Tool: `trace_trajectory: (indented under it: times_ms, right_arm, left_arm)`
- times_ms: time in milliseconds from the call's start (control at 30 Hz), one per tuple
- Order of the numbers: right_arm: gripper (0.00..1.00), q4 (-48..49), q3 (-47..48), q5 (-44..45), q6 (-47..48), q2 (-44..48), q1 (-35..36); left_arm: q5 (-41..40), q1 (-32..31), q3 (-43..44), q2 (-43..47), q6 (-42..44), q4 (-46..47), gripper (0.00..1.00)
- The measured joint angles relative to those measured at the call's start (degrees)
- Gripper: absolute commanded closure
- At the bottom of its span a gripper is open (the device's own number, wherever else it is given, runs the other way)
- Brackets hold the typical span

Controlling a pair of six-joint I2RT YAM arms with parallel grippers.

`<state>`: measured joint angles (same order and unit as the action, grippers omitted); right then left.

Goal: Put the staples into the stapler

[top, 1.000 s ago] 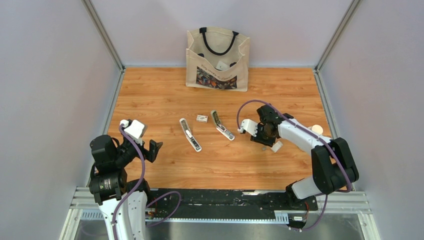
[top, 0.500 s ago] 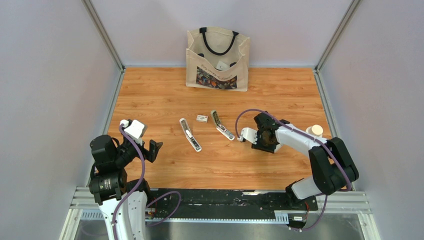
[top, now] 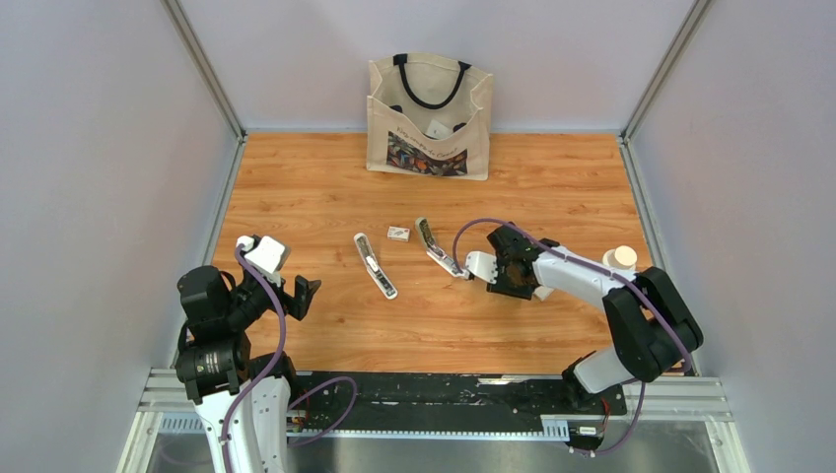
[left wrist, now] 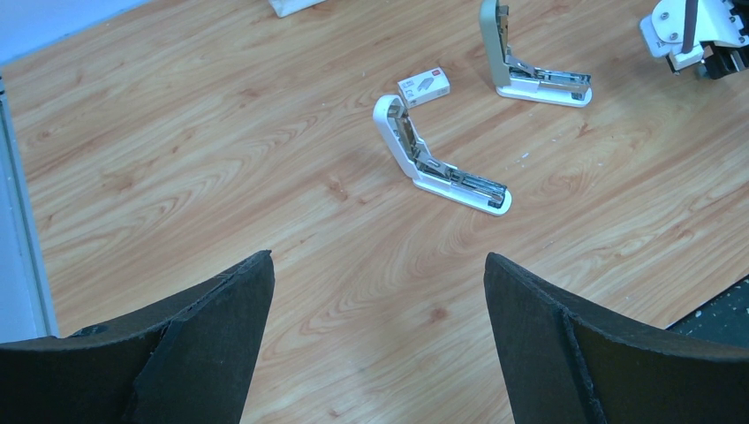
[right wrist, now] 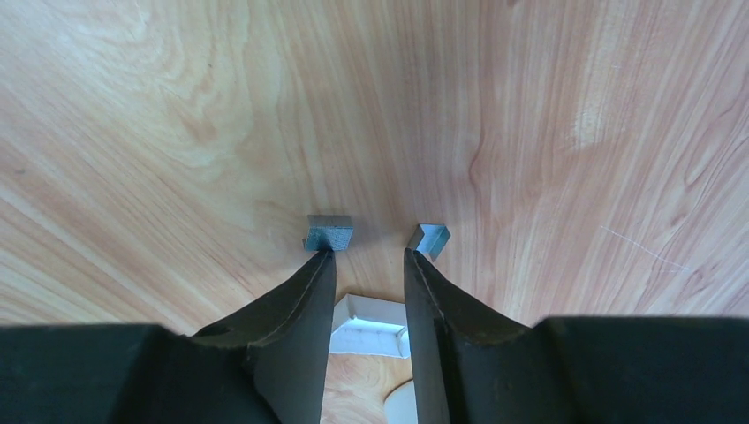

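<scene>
Grey panel walls close you in on three sides, and under you is a smooth table (top: 296, 177) of orange wood with strong grain. At the back wall stands a soft cream cloth bag (top: 429, 118), with black handles and a printed panel, sagging open.

Your left gripper (left wrist: 378, 265) hangs over the table's left side. Its two matte black wedge jaws are spread wide, with only bare wood between them.

Your right gripper (right wrist: 380, 237) points down at the boards mid-table, just beside the grey stapler (left wrist: 540, 85). Its black fingers taper to plain tips. The gap is narrow, wood grain shows through it, and nothing visible is pinched there.

That grey stapler lies hinged open in an L, lid up, steel channel exposed. The white stapler (left wrist: 450, 181), in glossy plastic, lies open the same way a little to its left. Between their raised lids sits a tiny white card box (left wrist: 424, 86). The staples are the two small blue-grey blocks by your right gripper's fingertips.
</scene>
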<state>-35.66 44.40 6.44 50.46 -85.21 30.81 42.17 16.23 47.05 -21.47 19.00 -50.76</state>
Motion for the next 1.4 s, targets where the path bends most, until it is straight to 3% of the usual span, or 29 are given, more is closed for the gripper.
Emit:
trace_trajectory:
  times_ms: [567, 967, 1400]
  right_arm:
    - [0.60, 4.50, 1.84, 2.82, -1.66, -2.91, 0.90]
    - [0.60, 4.24, 3.69, -3.39, -3.93, -3.63, 2.51]
    - [0.60, 1.22, 6.82, -3.19, -10.25, -3.61, 1.31]
  left_arm:
    - [0.22, 0.04, 0.00, 0.00, 0.00, 0.00, 0.04]
    - [0.42, 0.22, 0.00, 0.02, 0.00, 0.00, 0.04]
    - [0.44, 0.37, -0.02, 0.02, 0.00, 0.00, 0.04]
